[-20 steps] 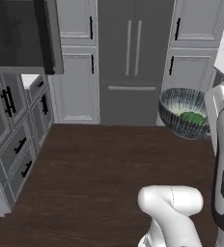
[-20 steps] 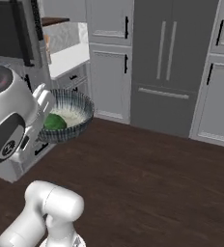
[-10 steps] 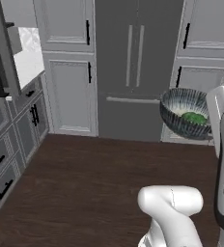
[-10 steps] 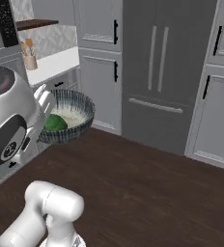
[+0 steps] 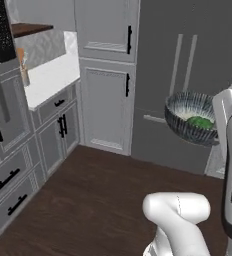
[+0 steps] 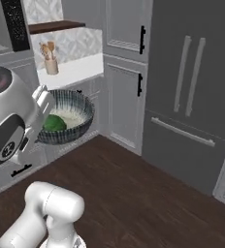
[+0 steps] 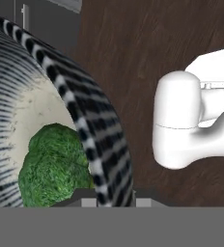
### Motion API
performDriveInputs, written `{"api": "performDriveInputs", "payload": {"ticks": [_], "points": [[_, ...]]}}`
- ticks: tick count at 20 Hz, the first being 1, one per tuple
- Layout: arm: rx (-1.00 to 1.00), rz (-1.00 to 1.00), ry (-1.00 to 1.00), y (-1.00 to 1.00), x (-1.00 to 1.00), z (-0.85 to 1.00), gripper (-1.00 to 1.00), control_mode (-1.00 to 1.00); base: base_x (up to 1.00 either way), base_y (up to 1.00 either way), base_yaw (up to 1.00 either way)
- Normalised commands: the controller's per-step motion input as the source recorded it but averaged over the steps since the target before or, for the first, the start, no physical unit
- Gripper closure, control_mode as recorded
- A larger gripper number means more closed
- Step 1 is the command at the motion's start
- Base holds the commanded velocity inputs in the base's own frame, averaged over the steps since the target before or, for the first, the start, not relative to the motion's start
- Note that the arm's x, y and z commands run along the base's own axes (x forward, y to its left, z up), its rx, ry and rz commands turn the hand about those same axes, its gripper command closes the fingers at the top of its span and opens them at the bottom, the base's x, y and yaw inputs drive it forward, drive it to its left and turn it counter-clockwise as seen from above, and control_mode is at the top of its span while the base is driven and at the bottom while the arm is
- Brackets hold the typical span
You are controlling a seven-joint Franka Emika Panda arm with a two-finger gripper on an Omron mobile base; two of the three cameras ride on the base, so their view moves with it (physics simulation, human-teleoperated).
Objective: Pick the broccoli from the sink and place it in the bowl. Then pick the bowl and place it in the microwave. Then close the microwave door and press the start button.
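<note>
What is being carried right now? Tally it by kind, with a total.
Bowl: 1
Broccoli, lying inside the bowl: 1
Total: 2

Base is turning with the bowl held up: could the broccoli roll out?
Probably not: the broccoli sits low inside the bowl, under a tall wall. Its bumpy, rounded shape could let it shift on the smooth inside. The bowl looks stiff, gripped at its rim.
</note>
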Motion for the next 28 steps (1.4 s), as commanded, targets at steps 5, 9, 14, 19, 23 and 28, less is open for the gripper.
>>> {"api": "performDriveInputs", "payload": {"ticks": [5, 9, 14, 19, 23, 28], "points": [[0.0, 0.0, 0.0, 0.0, 0.0, 0.0, 1.0, 1.0, 1.0, -0.35, 0.59], [0.0, 0.0, 0.0, 0.0, 0.0, 0.0, 1.0, 1.0, 1.0, -0.26, 0.75], [0.0, 0.0, 0.0, 0.0, 0.0, 0.0, 1.0, 1.0, 0.79, -0.25, 0.83], [0.0, 0.0, 0.0, 0.0, 0.0, 0.0, 1.0, 1.0, 0.51, -0.17, 0.9], [0.0, 0.0, 0.0, 0.0, 0.0, 0.0, 1.0, 1.0, 0.42, -0.2, 0.9], [0.0, 0.0, 0.0, 0.0, 0.0, 0.0, 1.0, 1.0, 0.34, -0.48, 0.76]]}}
